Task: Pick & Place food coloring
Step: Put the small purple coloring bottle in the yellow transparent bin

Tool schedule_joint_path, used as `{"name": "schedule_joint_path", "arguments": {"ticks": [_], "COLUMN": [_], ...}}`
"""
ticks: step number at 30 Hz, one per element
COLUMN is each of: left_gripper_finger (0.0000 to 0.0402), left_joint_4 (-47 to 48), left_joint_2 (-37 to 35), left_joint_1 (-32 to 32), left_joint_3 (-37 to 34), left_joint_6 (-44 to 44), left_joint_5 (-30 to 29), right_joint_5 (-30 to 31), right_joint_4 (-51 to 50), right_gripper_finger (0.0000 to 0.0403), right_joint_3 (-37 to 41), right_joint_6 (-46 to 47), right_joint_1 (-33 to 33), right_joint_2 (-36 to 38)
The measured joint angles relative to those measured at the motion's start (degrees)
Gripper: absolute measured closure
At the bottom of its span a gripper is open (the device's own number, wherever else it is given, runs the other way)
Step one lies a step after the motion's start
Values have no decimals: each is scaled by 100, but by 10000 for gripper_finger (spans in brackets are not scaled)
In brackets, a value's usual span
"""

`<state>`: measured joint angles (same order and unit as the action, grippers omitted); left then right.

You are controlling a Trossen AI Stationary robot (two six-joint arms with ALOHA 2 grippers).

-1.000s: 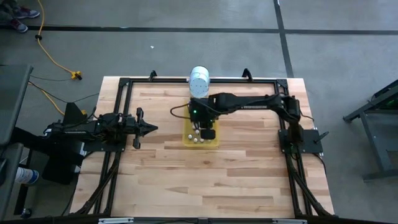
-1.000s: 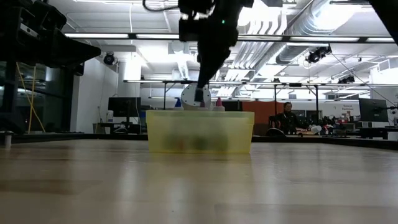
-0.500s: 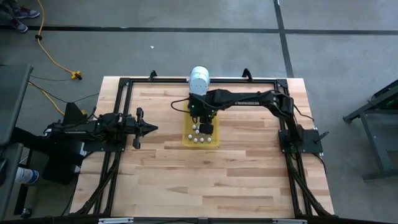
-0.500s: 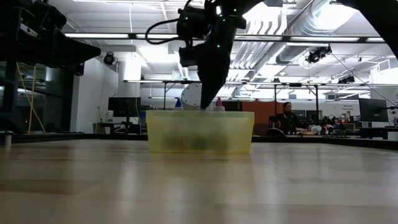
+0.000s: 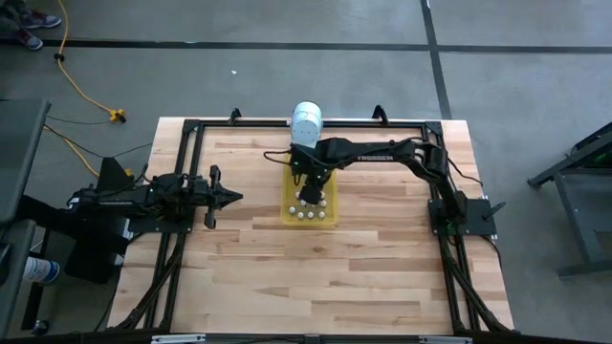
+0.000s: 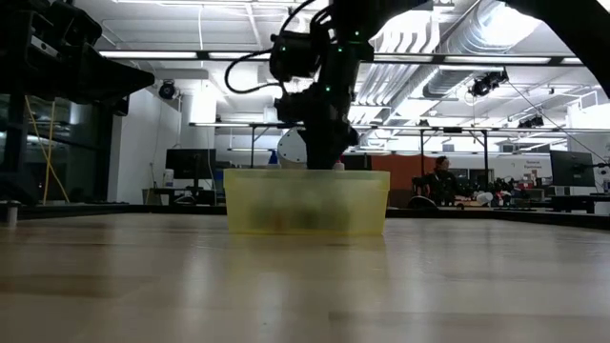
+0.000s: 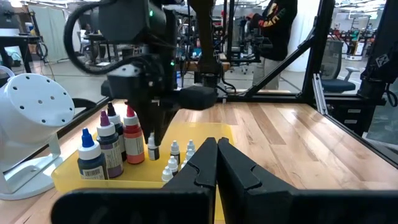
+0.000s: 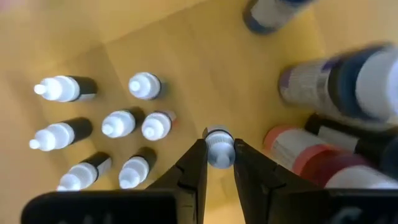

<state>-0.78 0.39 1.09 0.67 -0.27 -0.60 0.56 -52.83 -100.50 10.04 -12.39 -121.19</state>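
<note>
At the high view's center, our right gripper [image 8: 219, 163] has its jaws clamped on 1 small food coloring bottle [image 8: 218, 148] inside the yellow tray [image 5: 287, 206], apparently to seat it upright, while our left gripper [image 7: 216, 163] waits at center-left, jaws together.

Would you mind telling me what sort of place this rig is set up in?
Probably a robotics lab or workshop: exposed ceiling ducts, desks with monitors where a person sits behind the table, and a bare concrete floor.

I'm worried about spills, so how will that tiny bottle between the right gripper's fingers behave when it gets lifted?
The tiny bottle looks light and rigid. The right gripper pinches only its rounded white cap, so it may slip or swing. Narrow and upright, it would probably stand steadily if set down among the other small bottles in the yellow tray.
</note>
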Motion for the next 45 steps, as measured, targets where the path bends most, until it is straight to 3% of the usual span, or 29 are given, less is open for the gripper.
{"name": "schedule_joint_path", "arguments": {"ticks": [5,15,45], "left_gripper_finger": [401,401,401], "left_joint_4": [-1,-2,-1], "left_joint_2": [1,-1,0], "left_joint_1": [0,1,0], "left_joint_3": [0,0,0], "left_joint_6": [0,0,0], "left_joint_5": [0,0,0], "right_joint_5": [-258,-91,-200], "right_joint_4": [229,469,606], "right_gripper_finger": [340,340,337], "right_joint_3": [283,581,576], "right_joint_6": [390,461,647], "right_joint_1": [-4,-4,112], "right_joint_2": [0,13,-90]}}
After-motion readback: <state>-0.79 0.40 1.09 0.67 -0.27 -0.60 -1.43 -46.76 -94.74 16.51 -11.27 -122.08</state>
